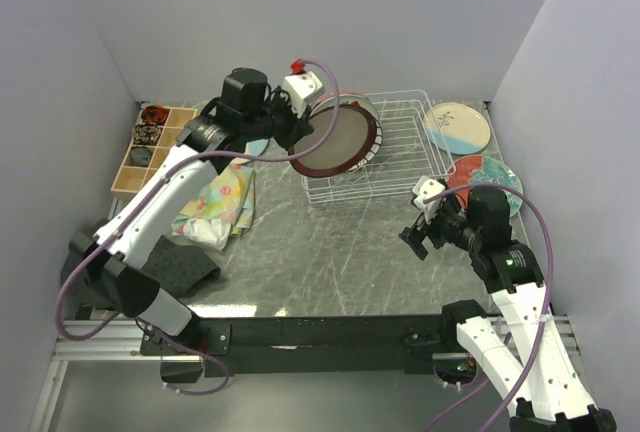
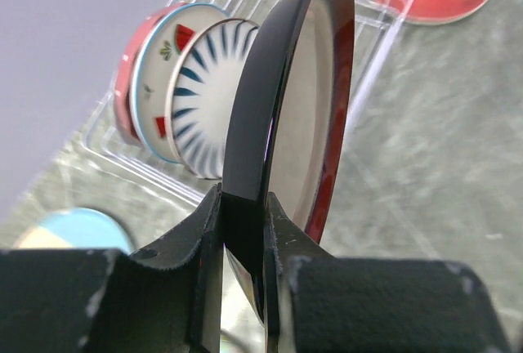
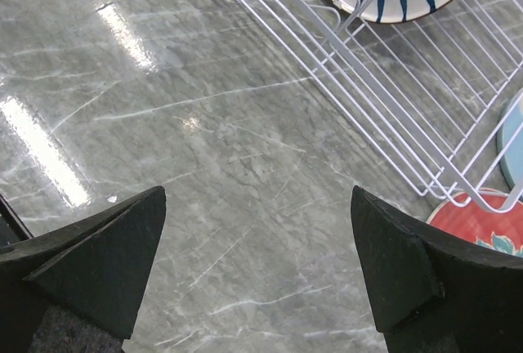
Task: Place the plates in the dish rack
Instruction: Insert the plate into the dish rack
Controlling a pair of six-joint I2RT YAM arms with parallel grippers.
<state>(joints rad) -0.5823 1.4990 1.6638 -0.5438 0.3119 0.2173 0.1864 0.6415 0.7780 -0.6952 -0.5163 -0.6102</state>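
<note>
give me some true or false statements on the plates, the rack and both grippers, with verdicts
1. The left gripper is clamped on the rim of a taupe plate. True.
2. The right gripper holds a plate. False: it is open and empty over the table.
3. A striped plate stands in the dish rack. True.
4. The taupe plate lies flat on the table. False: it is held on edge at the rack.
5. Every plate is in the rack. False: a cream-and-blue plate lies on the table beside it.
</note>
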